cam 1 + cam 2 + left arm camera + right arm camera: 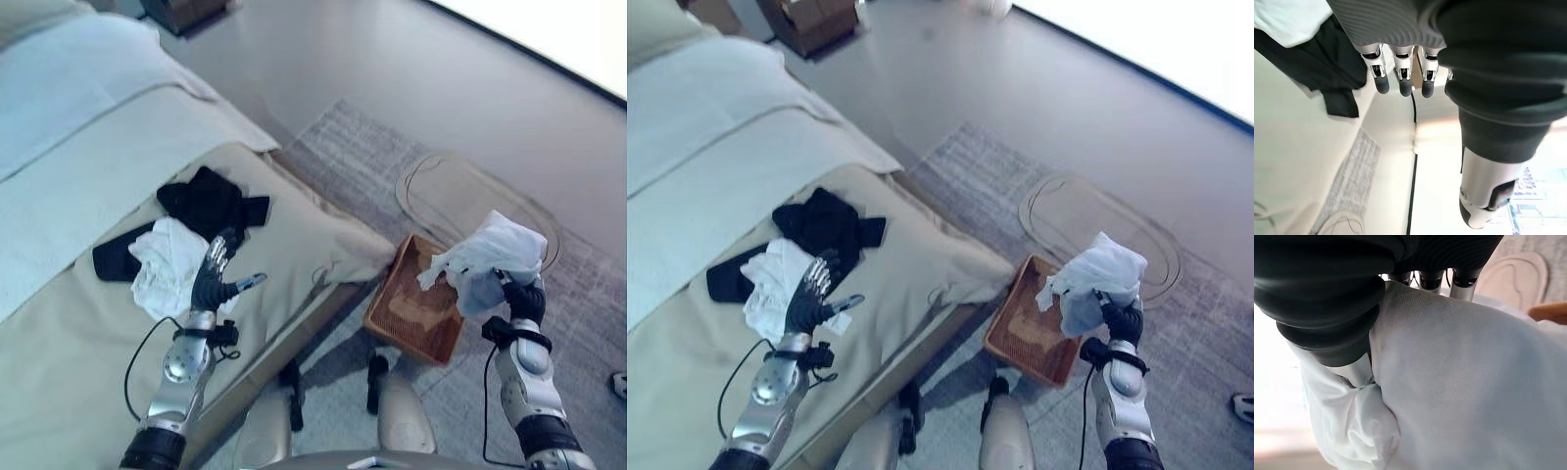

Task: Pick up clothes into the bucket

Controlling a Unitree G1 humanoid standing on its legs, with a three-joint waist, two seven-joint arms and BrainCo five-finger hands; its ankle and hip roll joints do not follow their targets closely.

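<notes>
My right hand (pixel 519 294) is shut on a white garment (pixel 487 258), holding it up just right of and above a brown wicker basket (pixel 416 302) on the floor. The same white garment (pixel 1464 382) bunches against that hand's fingers in the right wrist view. On the bed lie a white garment (pixel 167 264) and black clothes (pixel 208 201). My left hand (pixel 214 282) hovers open over the bed, right beside the white garment there, fingers (pixel 1398 81) straight with nothing in them.
The beige bed (pixel 294 245) with a white cover (pixel 88 147) fills the left. A grey rug (pixel 392 157) with an oval mat (pixel 460 196) lies right of it. A dark box (pixel 808 20) stands at the far wall.
</notes>
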